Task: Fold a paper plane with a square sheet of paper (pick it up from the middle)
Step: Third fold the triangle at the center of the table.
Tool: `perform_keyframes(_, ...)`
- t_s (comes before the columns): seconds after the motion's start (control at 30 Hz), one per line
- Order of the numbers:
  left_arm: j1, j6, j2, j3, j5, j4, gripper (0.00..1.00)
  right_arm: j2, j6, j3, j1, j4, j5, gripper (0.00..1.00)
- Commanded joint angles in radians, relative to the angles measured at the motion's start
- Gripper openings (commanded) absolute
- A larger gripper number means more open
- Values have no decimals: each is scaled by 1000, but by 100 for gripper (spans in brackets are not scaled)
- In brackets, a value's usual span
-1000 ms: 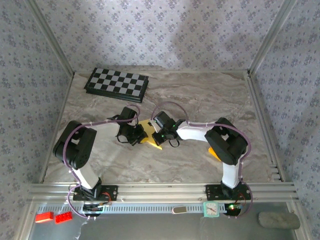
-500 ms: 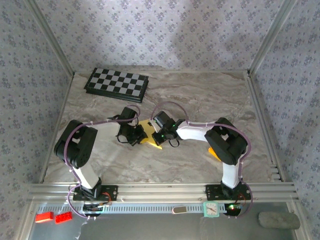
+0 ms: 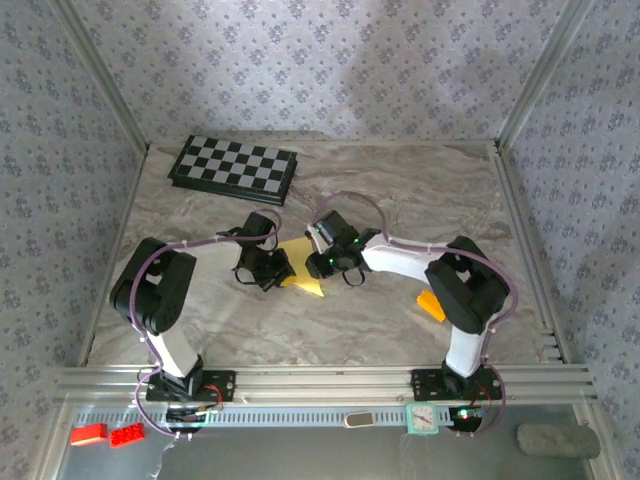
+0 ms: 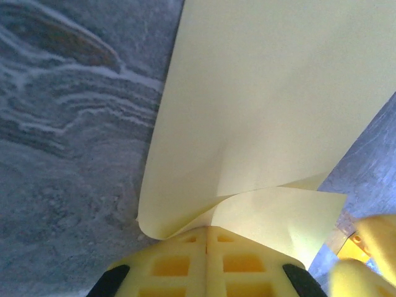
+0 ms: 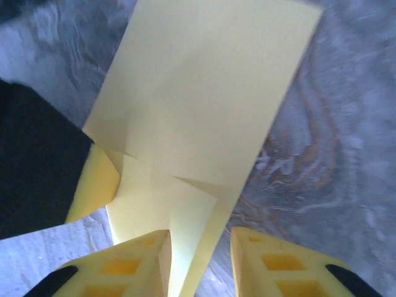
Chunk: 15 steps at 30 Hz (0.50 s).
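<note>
Yellow sheet of paper: lies on the marble-patterned table, roughly mid-table, between the 2 gripper heads. It is already creased; from above it reads as a pointed shape with its tip toward the near edge. In the right wrist view 2 fold lines show, with overlapping flaps. In the left wrist view 1 edge curls up off the surface into a soft roll.

Left gripper: at the sheet's left side. In its own camera the 2 yellow fingers are pressed together with no gap, and the curled paper edge comes out from between them. So it is clamped on the sheet.

Right gripper: at the sheet's right side, facing the left one. In its wrist view the jaws stand apart, with a narrow strip of the paper running down into the gap. The left-hand finger is at the paper's edge; the other finger sits clear of it. Jaws parted, nothing pinched.

A yellow finger of the left gripper shows at the paper's left edge.

Further out:
- Checkerboard at the far left of the table, well apart from the sheet.
- Small orange block beside the right arm.
- 2 red bricks and a small clock in front of the rail.
</note>
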Motion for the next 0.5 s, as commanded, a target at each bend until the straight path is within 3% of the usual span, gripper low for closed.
perform_keyframes(0.0, -2, 14, 44, -12, -72, -84, 6, -57, 41, 16, -21, -62, -52, 35)
perform_keyframes(0.23, -2, 8, 46, -11, -88, -94, 5, -75, 71, -8, -25, -95, -253, 33)
perform_keyframes(0.47, -1, 6, 48, -13, -94, -95, 5, -30, 98, -13, 14, -105, -288, 25)
